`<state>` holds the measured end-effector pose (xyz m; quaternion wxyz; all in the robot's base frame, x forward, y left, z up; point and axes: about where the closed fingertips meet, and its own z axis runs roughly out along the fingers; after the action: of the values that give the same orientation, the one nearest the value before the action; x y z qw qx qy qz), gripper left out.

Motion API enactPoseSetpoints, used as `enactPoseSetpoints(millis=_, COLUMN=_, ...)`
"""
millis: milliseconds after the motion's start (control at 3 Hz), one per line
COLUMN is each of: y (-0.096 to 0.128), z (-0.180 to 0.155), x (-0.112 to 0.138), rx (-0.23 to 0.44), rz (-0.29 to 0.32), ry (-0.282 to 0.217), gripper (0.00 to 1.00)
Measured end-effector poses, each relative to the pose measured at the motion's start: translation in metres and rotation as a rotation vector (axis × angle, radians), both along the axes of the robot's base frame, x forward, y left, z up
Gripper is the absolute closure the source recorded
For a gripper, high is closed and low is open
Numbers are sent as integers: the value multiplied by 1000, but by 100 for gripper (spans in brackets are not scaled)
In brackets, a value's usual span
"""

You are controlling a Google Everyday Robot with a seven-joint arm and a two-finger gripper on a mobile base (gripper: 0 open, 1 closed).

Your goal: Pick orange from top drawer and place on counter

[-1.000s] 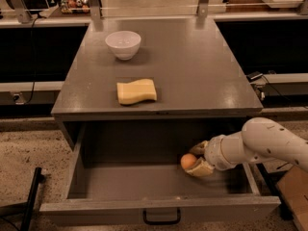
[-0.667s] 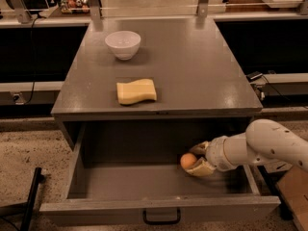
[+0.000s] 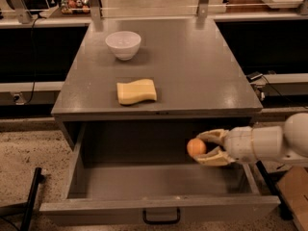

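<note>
The orange is a small round fruit held between the two cream fingers of my gripper, above the right part of the open top drawer. The gripper is shut on it and reaches in from the right on a white arm. The orange hangs clear of the drawer floor, just below the front edge of the grey counter. The drawer front with its small black handle is pulled out toward me.
A white bowl stands at the back left of the counter. A yellow wavy-edged sponge lies near the counter's front edge, left of centre. Metal posts rise behind the counter. A black bar stands on the floor at lower left.
The gripper has lifted the orange off the drawer floor and raised it toward the counter's front edge. Bowl and sponge have not moved.
</note>
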<state>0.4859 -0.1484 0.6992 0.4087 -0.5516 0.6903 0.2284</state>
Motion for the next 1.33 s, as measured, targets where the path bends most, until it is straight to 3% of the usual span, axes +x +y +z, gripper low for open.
enactPoseSetpoints(millis=333, y=-10, z=75, x=-21, rx=78, rz=90, ry=-127, gripper=100)
enactPoseSetpoints(millis=667, y=-14, z=120, x=-38, rx=70, rz=158, ry=-149, gripper=100)
enactPoseSetpoints(millis=1000, y=-23, z=159, x=-36, rx=20, rz=109, ry=-114, gripper=100)
enactPoseSetpoints(millis=1333, y=-29, z=178, x=-8, rx=-38, rz=-5, ry=-61, gripper=100)
